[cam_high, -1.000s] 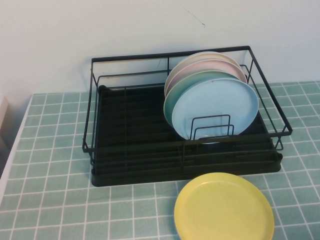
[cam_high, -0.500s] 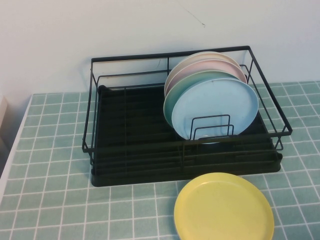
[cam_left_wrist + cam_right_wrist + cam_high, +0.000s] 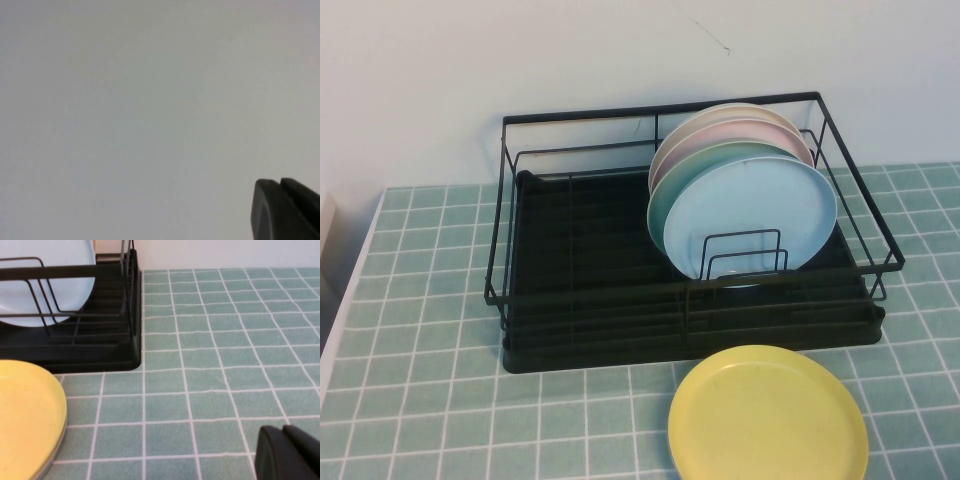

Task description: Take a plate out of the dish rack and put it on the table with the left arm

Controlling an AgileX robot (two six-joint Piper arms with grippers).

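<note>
Left pincer [image 3: 285, 210]: only a dark tip shows in the left wrist view against a blank pale surface; closed on nothing, out of the high view. Dish rack [image 3: 570, 300] sits on the counter [image 3: 420, 330] against the wall, left part bare. Plate [image 3: 750, 218], sky-blue, stands tilted in the rack's right part, front of a stack, mint-green plate [image 3: 672, 190] just behind, pink plate [image 3: 720, 135] and cream plate [image 3: 740, 108] further back. Yellow plate [image 3: 767, 415] lies flat on the counter just in front of the rack. Right pincer [image 3: 287, 455]: dark tip low over the counter right of the rack; closed on nothing.
</note>
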